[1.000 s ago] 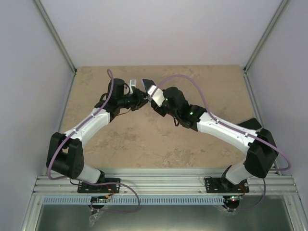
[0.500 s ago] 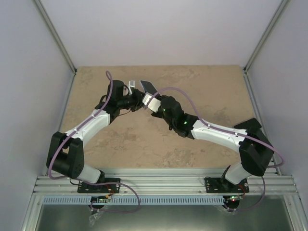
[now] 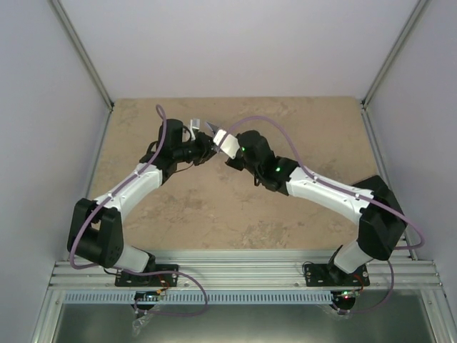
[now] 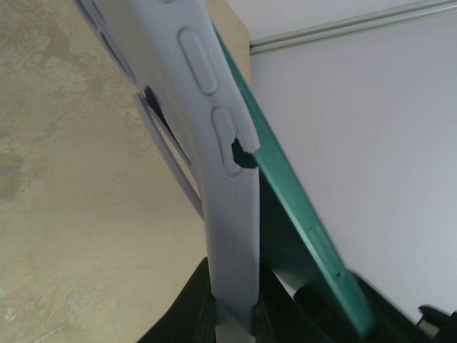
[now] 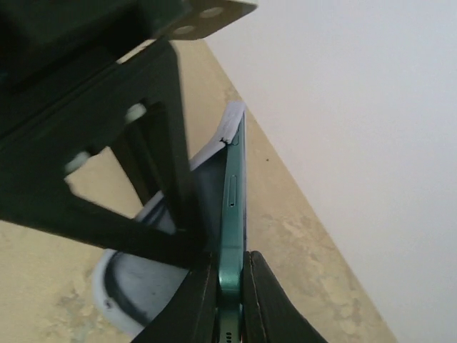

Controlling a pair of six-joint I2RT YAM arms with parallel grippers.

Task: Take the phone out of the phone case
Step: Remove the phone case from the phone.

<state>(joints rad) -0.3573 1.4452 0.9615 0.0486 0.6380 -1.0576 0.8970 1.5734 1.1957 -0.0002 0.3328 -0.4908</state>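
The pale lavender phone case (image 4: 214, 121) and the green phone (image 4: 300, 229) are held up in the air between both arms. In the left wrist view the phone's edge stands apart from the case at an angle, and they meet higher up. My left gripper (image 4: 234, 314) is shut on the case's lower edge. My right gripper (image 5: 230, 286) is shut on the phone's (image 5: 232, 207) edge, with the case (image 5: 139, 286) behind it to the left. In the top view the grippers meet at mid-table, left gripper (image 3: 207, 146) and right gripper (image 3: 232, 151), with the case (image 3: 227, 141) and the dark phone tip (image 3: 213, 128) between them.
The beige stone-patterned tabletop (image 3: 300, 207) lies below, bounded by pale walls and aluminium corner posts (image 3: 82, 57). Purple cables loop over both arms. The left gripper's black frame (image 5: 86, 143) fills the upper left of the right wrist view.
The right wrist has swung left and then a little back while turning. The phone and case have tipped with it and now look smaller and more edge-on from above. The left arm has barely moved.
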